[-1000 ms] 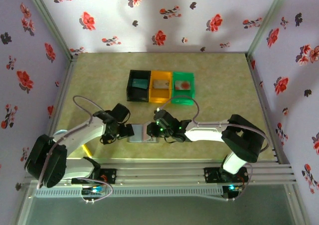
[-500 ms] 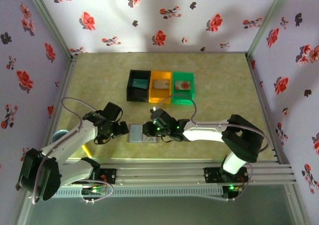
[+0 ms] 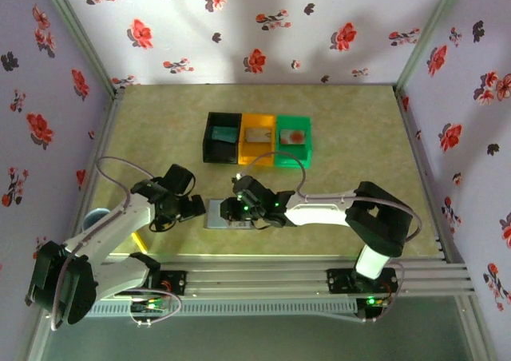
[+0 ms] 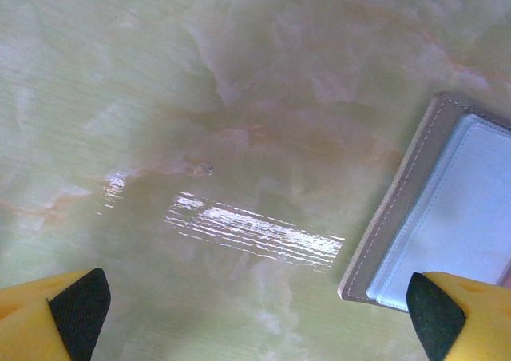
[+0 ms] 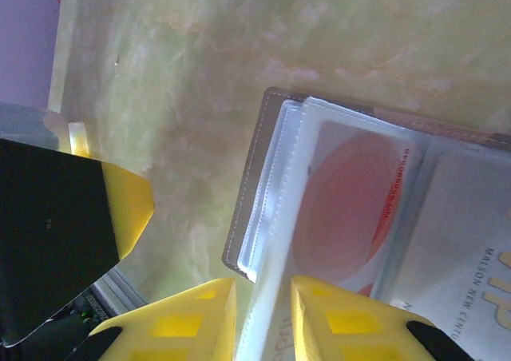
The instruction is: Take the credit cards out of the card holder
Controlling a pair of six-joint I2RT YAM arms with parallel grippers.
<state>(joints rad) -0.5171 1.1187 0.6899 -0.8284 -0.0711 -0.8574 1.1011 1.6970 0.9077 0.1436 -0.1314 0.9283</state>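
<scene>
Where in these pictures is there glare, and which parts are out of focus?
Left wrist view: a streaked white glare patch lies on the table, left of the card holder; the left gripper tips are soft. Right wrist view: the right gripper is blurred near the lens, and the card holder's clear sleeves look washed out. Top external view: grey shadows fall on the flowered back wall.
</scene>
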